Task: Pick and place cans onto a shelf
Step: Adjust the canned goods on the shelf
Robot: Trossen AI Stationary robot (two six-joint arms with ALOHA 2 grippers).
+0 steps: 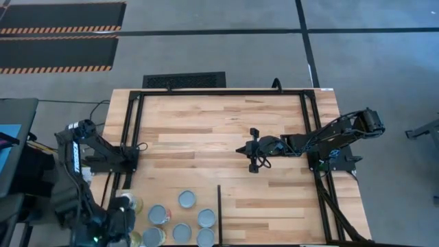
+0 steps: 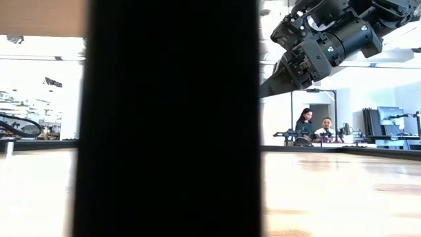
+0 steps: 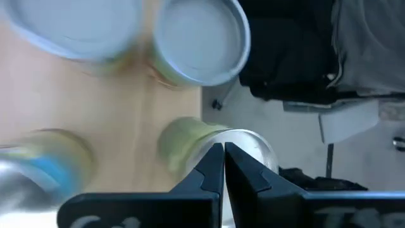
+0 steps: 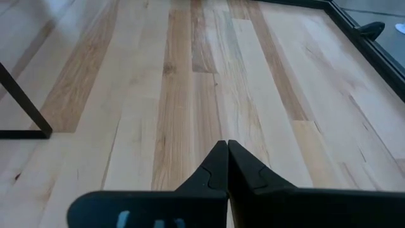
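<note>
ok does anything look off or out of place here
Nothing looks spilled or damaged. One green-labelled can sits right at the edge of the table, just beyond the shut left claw, so a nudge might tip it off. A wide dark upright also blocks most of the low view.

Even, bright daylight falls on the table [image 1: 206, 130] in the high view, with only faint, soft shadows under the arms. In the low view a black upright [image 2: 168, 118] close to the lens blocks the middle, and the room behind is blown out white. In the left wrist view the cans [image 3: 196, 41] are smeared and out of focus; the left gripper [image 3: 224, 166] is sharp. The right wrist view is clear, with a mild sheen on the wood.
</note>
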